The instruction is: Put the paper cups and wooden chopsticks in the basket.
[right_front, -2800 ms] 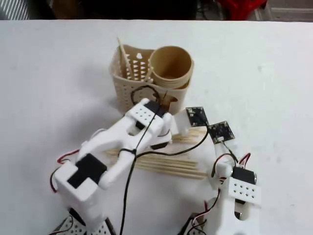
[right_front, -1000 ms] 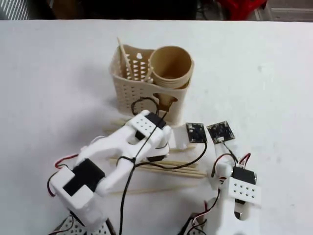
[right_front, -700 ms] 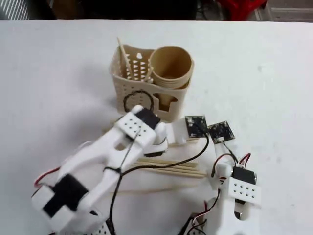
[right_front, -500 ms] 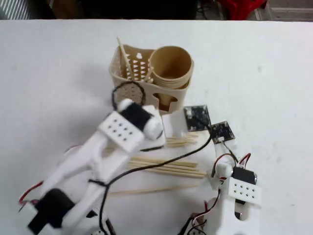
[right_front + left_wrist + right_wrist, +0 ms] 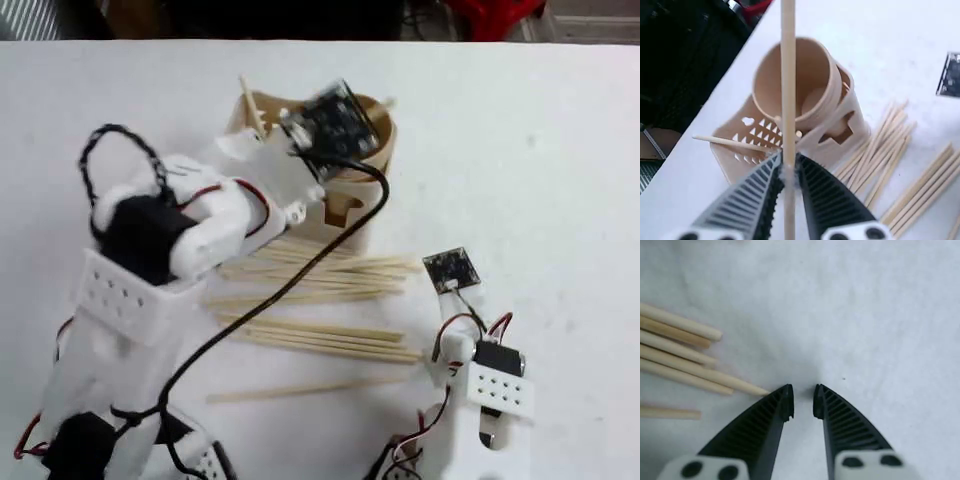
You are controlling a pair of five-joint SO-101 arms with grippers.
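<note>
Left claw [image 5: 788, 159] is clamped on one chopstick [image 5: 787, 60], over the basket [image 5: 345, 215] at upper centre of the high view. The stick crosses above the cups [image 5: 812, 70], and its far tip pokes past the rim at the basket's upper right. I can't read the exact tilt.

Step in hand, as I read it: drop this stick in. To do it well:
- Aim the low end at the free part of the basket left of the cups, not at the cup mouth.
- Tilt it steeper first. Laid flat it would likely bridge the rims and roll off.
- Release only once the tip is below the basket rim.

Contents:
- The cups are nested in the basket's right part, at least two rims by the look.
- One stick [image 5: 250, 105] leans out at the basket's upper left.

The loose pile [image 5: 320, 285] lies on the table just below the basket. A lone stick [image 5: 300, 390] lies lower still, so there are plenty left.

Right claw [image 5: 803, 400] is slightly parted and empty, low over the table at lower right, just beside the pile's ends.
</note>
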